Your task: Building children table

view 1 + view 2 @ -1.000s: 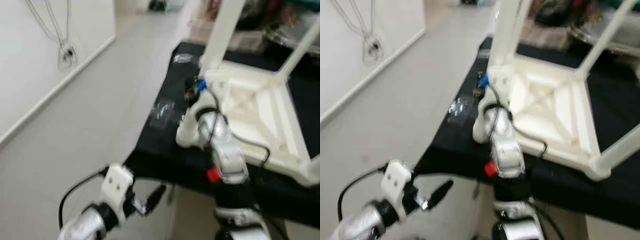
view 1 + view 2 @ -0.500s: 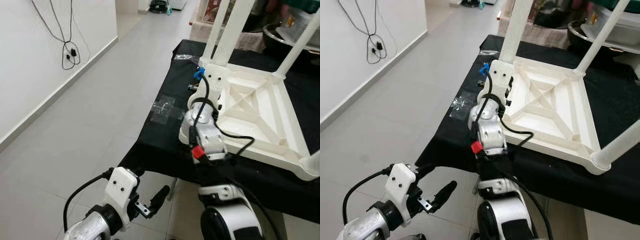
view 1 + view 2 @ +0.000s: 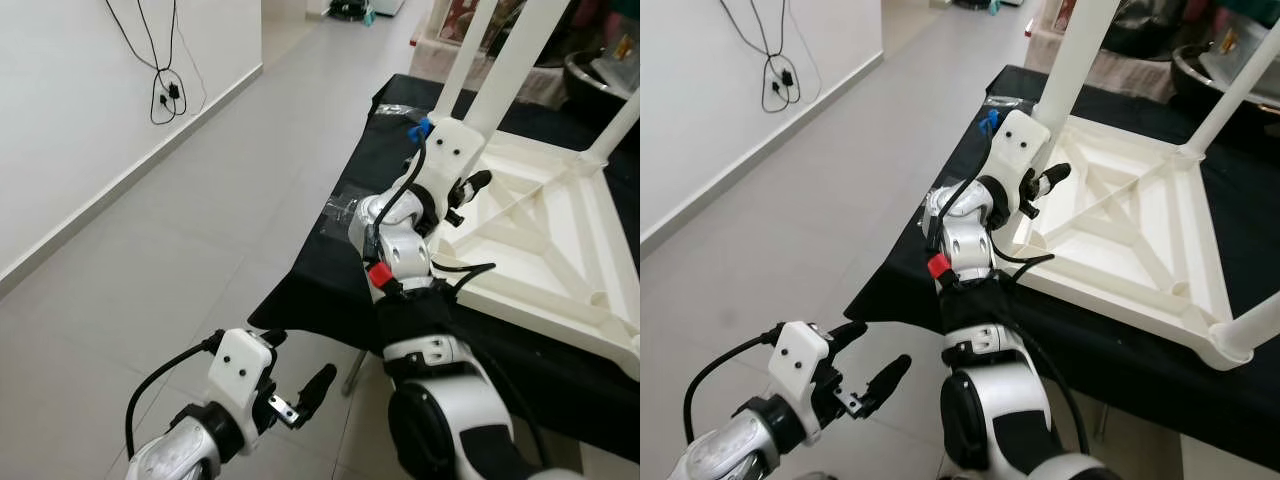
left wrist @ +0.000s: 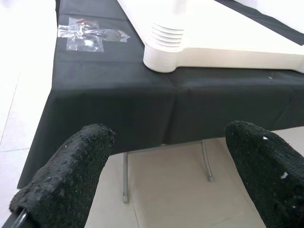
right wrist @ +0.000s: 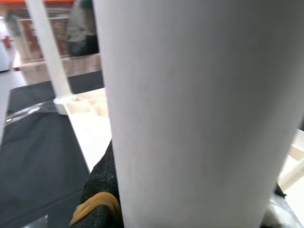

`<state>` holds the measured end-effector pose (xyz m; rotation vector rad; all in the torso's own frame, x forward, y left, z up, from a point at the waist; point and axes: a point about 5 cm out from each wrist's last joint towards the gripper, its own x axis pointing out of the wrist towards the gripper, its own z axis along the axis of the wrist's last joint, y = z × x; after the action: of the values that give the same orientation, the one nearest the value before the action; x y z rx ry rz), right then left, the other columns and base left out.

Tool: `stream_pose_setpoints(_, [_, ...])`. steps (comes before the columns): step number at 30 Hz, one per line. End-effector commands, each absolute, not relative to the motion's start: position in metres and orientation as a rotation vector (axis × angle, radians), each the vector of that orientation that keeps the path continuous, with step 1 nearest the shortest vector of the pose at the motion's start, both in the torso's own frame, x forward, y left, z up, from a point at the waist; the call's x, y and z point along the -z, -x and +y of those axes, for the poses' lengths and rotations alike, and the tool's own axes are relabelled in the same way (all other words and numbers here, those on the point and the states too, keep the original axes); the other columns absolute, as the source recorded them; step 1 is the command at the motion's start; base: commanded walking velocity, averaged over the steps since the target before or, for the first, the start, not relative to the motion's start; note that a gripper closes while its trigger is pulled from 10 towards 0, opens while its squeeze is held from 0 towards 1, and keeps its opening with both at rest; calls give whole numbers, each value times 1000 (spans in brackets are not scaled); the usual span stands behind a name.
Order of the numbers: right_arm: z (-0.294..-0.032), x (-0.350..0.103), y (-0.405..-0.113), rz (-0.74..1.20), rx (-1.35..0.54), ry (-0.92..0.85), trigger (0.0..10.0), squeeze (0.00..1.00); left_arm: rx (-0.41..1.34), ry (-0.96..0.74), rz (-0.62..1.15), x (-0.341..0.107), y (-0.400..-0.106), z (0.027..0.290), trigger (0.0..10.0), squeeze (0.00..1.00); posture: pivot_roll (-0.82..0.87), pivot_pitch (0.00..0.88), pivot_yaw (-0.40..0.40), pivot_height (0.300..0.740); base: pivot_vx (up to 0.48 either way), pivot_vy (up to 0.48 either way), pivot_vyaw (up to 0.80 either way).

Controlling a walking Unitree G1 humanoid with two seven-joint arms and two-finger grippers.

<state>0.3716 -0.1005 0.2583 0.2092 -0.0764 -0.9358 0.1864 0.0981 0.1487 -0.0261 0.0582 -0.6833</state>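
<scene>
A white plastic children's table [image 3: 1130,225] lies upside down on a black-clothed work table [image 3: 902,272], its legs pointing up. My right gripper [image 3: 1048,170] is partway up the near-left leg [image 3: 1072,60] and shut on it. One black finger [image 3: 1052,177] sticks out past the leg toward the right. In the right wrist view the leg [image 5: 199,109] sits very close, with a finger [image 5: 102,190] bearing a yellow band pressed against it. My left gripper [image 3: 297,365] is held out over the floor, open and holding nothing, short of the work table's front edge [image 4: 114,95].
Clear tape is stuck on the cloth near the table's left edge. Grey floor tiles [image 3: 180,250] stretch to the left, up to a white wall with hanging cables [image 3: 165,90]. Clutter and a metal pot [image 3: 1230,70] stand behind the table.
My right wrist has turned around the leg, so its finger now points right. The head camera has shifted and the blur is gone. The left gripper has stayed open.
</scene>
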Motion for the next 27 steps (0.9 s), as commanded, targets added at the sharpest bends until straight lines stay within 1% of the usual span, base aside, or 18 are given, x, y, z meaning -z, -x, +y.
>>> stream_pose_setpoints(1, [-109, -217, -373, 112, 1009, -230, 10000, 0, 686, 19, 81, -145, -184, 97, 10000, 0, 183, 162, -124, 740, 0, 0, 0])
stream_pose_setpoints(4, [-112, -225, -377, 100, 1070, -276, 10000, 0, 682, 15, 77, -146, -183, 97, 10000, 0, 194, 162, -133, 740, 0, 0, 0])
stream_pose_setpoints(10, [-118, -238, -382, 71, 1120, -294, 10000, 0, 676, 15, 77, -146, -183, 97, 10000, 0, 189, 157, -137, 740, 0, 0, 0])
stream_pose_setpoints(13, [-110, -249, -387, 28, 1003, -362, 10000, 0, 676, 16, 72, -146, -184, 96, 10000, 0, 176, 145, -134, 740, 0, 0, 0])
stream_pose_setpoints(15, [-107, -251, -388, 18, 971, -388, 10000, 0, 677, 15, 71, -146, -184, 96, 10000, 0, 176, 145, -134, 740, 0, 0, 0])
stream_pose_setpoints(17, [-100, -272, -390, -109, 825, -362, 10000, 0, 674, 20, 67, -146, -186, 96, 10000, 0, 163, 138, -130, 740, 0, 0, 0])
stream_pose_setpoints(18, [-100, -272, -390, -109, 825, -362, 10000, 0, 674, 20, 67, -146, -186, 96, 10000, 0, 163, 138, -130, 740, 0, 0, 0])
stream_pose_setpoints(19, [-98, -282, -390, -153, 778, -367, 10000, 0, 671, 24, 67, -145, -187, 96, 10000, 0, 154, 132, -126, 740, 0, 0, 0])
stream_pose_setpoints(20, [-98, -282, -390, -153, 778, -367, 10000, 0, 671, 24, 67, -145, -187, 96, 10000, 0, 154, 132, -126, 740, 0, 0, 0])
stream_pose_setpoints(21, [-97, -294, -388, -213, 729, -371, 10000, 0, 670, 29, 66, -145, -188, 95, 10000, 0, 147, 124, -122, 740, 0, 0, 0])
stream_pose_setpoints(22, [-97, -294, -388, -213, 729, -371, 10000, 0, 670, 29, 66, -145, -188, 95, 10000, 0, 147, 124, -122, 740, 0, 0, 0])
stream_pose_setpoints(23, [-99, -306, -386, -261, 673, -388, 10000, 0, 669, 32, 67, -144, -189, 95, 10000, 0, 136, 109, -115, 740, 0, 0, 0])
stream_pose_setpoints(25, [-99, -306, -386, -261, 673, -388, 10000, 0, 669, 32, 67, -144, -189, 95, 10000, 0, 136, 109, -115, 740, 0, 0, 0])
stream_pose_setpoints(27, [-99, -321, -378, -313, 566, -414, 10000, 0, 660, 37, 67, -145, -194, 94, 10000, 0, 130, 94, -112, 740, 0, 0, 0])
